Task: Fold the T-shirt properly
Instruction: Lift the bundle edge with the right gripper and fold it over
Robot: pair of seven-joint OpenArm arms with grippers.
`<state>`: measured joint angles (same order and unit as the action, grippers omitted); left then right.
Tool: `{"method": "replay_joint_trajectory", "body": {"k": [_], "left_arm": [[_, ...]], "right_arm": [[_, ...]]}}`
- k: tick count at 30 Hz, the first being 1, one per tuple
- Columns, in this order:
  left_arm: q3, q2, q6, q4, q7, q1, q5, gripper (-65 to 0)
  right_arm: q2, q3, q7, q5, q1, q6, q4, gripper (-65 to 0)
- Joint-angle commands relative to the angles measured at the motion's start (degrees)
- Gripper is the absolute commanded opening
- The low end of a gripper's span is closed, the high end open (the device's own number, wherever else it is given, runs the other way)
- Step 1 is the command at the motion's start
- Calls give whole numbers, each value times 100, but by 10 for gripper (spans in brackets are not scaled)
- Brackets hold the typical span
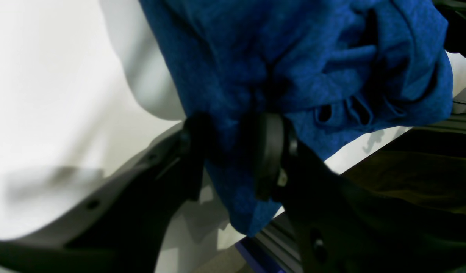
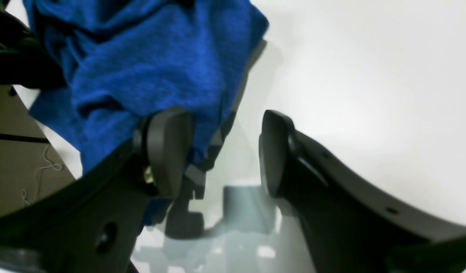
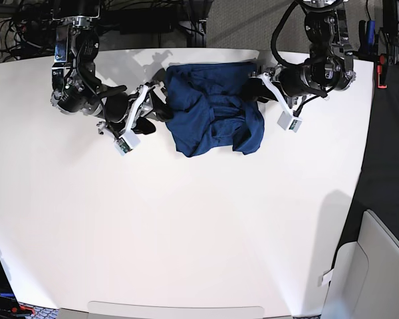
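Over the white table (image 3: 199,232), both arms low, flanking the T-shirt (image 3: 213,106)

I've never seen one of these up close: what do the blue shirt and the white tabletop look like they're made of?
The shirt looks like thin, soft knit fabric: its blue is flecked lighter and darker, and it bunches into limp folds. The tabletop seems a smooth, hard white board, perhaps laminate; in the right wrist view it mirrors the end effector faintly, so slightly glossy.

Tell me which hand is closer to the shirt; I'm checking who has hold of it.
Left. The left hand is part open over the shirt, not clamped on it. The right hand is open at its other edge, one finger against the cloth.
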<state>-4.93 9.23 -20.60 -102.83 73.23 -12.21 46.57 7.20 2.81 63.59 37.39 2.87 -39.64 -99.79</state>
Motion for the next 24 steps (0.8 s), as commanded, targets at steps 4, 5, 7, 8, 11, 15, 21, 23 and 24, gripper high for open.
{"method": "replay_joint_trajectory", "body": {"k": [4, 5, 7, 8, 11, 15, 21, 23, 24], "left_arm": [[-4, 30, -19, -87, -31, 47, 86, -444], [-4, 30, -19, -87, -31, 47, 86, -444], [-4, 30, -19, -87, -31, 47, 86, -444], [-4, 30, -19, -87, -31, 47, 86, -444], [-4, 22, -19, -87, -31, 56, 86, -444], [-4, 22, -19, -87, -31, 56, 86, -444], [5, 22, -19, -87, -31, 47, 86, -444], [5, 22, -19, -87, -31, 47, 86, -444], [5, 22, -19, -87, -31, 47, 86, -444]], "right_arm": [[-127, -197, -131, 134, -81, -36, -127, -325], [-127, -276, -131, 134, -81, -36, -118, -325], [-127, -408, -157, 134, -81, -36, -109, -325], [-127, -470, -157, 134, -81, -36, -100, -325], [-136, -637, -166, 134, -90, -36, -100, -342], [-136, -663, -157, 143, -125, -36, -109, -479], [-118, -663, -131, 732, -125, -36, -153, -588], [-118, -663, -131, 1206, -125, -36, -153, -589], [-118, -672, -131, 1400, -125, -36, -153, -589]]}}
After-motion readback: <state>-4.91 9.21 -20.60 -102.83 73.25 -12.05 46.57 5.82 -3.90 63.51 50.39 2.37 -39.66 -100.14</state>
